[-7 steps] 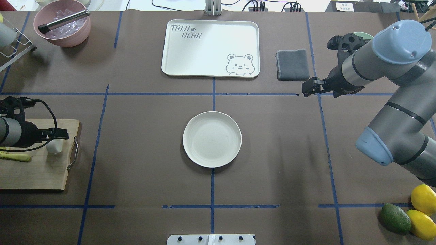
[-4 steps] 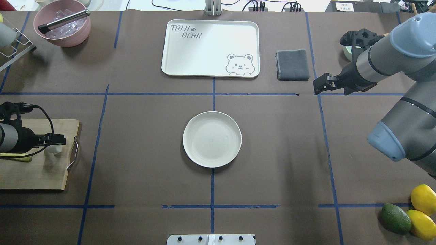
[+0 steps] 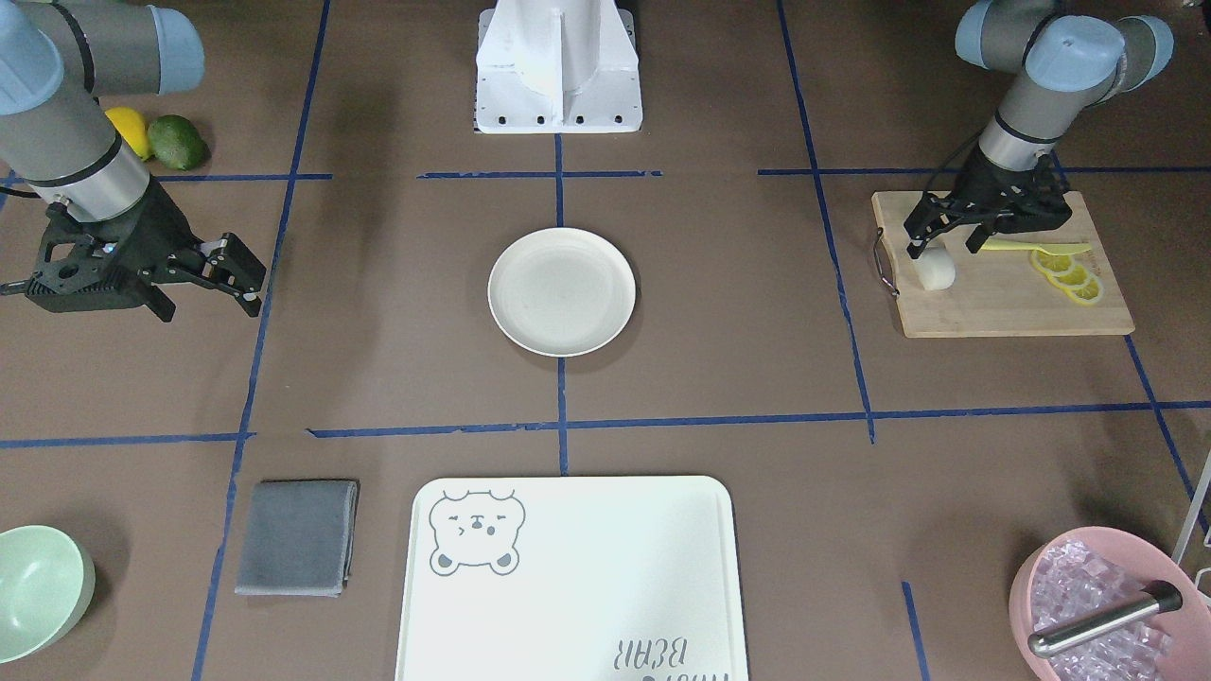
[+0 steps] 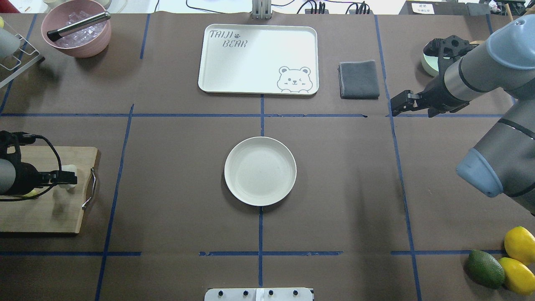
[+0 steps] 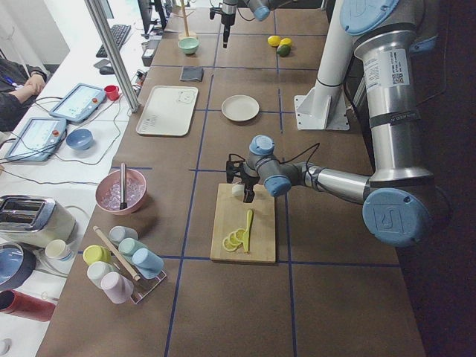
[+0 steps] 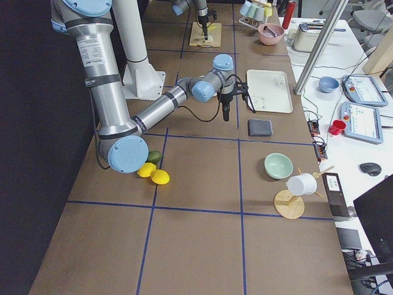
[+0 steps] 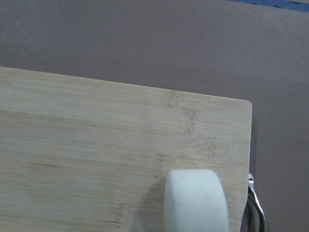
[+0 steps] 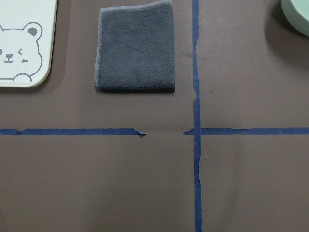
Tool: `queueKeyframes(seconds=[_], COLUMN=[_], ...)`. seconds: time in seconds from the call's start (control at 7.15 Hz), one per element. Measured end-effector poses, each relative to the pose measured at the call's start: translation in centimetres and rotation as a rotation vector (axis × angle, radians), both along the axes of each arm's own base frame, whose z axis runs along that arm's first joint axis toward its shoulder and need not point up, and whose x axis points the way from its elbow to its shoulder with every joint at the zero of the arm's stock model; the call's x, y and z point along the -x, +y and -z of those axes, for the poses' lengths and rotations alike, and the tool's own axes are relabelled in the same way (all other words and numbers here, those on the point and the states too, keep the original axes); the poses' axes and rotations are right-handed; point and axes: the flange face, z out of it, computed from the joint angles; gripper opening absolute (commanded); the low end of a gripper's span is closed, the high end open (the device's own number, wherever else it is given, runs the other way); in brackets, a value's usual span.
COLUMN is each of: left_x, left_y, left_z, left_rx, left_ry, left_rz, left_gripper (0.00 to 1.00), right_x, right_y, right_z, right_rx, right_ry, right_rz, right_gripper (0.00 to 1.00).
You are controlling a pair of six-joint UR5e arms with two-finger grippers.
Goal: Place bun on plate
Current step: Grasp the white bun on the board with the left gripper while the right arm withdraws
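The white bun [image 3: 938, 270] lies on the wooden cutting board [image 3: 1003, 307], near its handle end. It also shows at the bottom of the left wrist view as the bun [image 7: 197, 200]. My left gripper [image 3: 942, 248] points down right over the bun and is open, one finger on each side of it. Whether the fingers touch the bun I cannot tell. The round cream plate [image 4: 260, 171] sits bare at the table's middle, far from the bun. My right gripper [image 4: 397, 106] hangs open and holds nothing, above the tape line near the grey cloth [image 4: 359, 79].
Lemon slices [image 3: 1069, 276] and a yellow-green utensil [image 3: 1031, 248] share the board. At the far side are the bear tray [image 4: 259, 58], a pink bowl of ice [image 4: 77, 29] and a pale green bowl [image 3: 33, 591]. Two lemons [image 4: 518, 244] and an avocado [image 4: 485, 268] lie near the right arm's base.
The right arm has drawn back to the right, away from the cloth. The left gripper has shifted a little back over the bun, which stays on the board.
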Motion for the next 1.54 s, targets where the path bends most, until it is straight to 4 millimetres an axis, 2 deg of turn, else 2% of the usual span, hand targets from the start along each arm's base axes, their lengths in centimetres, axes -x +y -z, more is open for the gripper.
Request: queueKeyframes(seconds=[0.14, 0.56, 0.84, 1.12, 1.4, 1.54], left_x=[-0.3, -0.7, -0.7, -0.5, -0.2, 0.1], left_y=[-0.1, -0.3, -0.3, -0.3, -0.3, -0.3], left_z=[0.1, 0.2, 0.2, 0.3, 0.7, 1.5], left_rx=[-0.001, -0.005, -0.008, -0.009, -0.014, -0.014], left_ry=[0.001, 0.001, 0.001, 0.003, 0.008, 0.021], left_rz=[-0.002, -0.005, -0.007, -0.006, -0.005, -0.012], left_gripper=[0.86, 0.54, 0.39, 0.34, 0.34, 0.34], right_x=[-0.7, -2.4, -4.9, -7.3, -8.2, -8.7], right_y=[-0.1, -0.2, -0.3, -0.3, -0.4, -0.5], right_z=[-0.6, -2.1, -3.5, -5.0, -5.3, -5.3], right_rx=[-0.002, -0.008, -0.011, -0.018, -0.021, -0.019], right_ry=[0.008, 0.029, 0.027, 0.031, 0.033, 0.027], right_rz=[0.000, 0.003, 0.028, 0.042, 0.040, 0.035], right_gripper=[1.00, 1.00, 1.00, 1.00, 1.00, 1.00])
